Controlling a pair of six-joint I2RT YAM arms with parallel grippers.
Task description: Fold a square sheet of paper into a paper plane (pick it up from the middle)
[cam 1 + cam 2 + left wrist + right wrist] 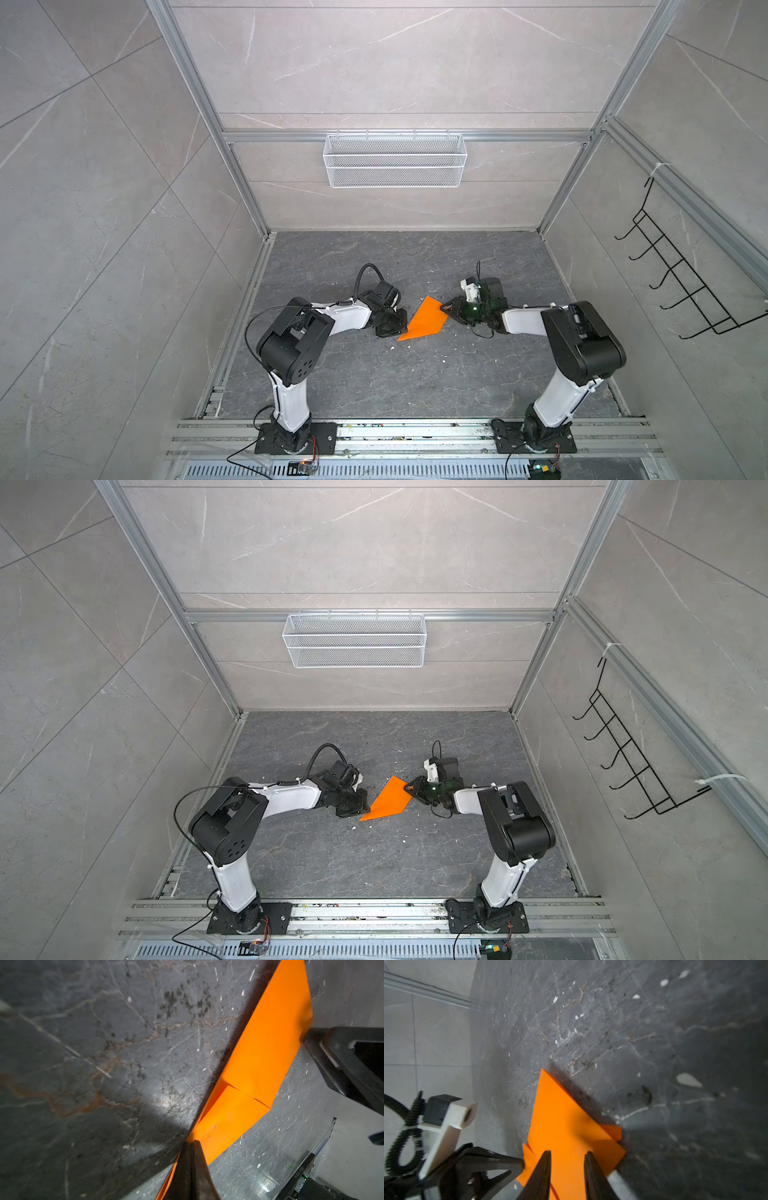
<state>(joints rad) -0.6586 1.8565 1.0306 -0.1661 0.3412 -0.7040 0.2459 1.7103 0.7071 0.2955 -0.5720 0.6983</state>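
At mid surface (374, 382), your paper (424, 320) runs diagonally, sharp tip near-left, blunt end far-right. Left end effector (191, 1144) clenches its edge; right end effector (568, 1154) straddles it, released.

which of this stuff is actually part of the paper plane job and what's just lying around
In the job:
- partly folded orange paper
- left gripper, shut on the paper's edge
- right gripper, open at the paper's opposite side

Just there:
- white wire mesh basket, hung up at the back
- black wire hook rack
- white flecks on the table
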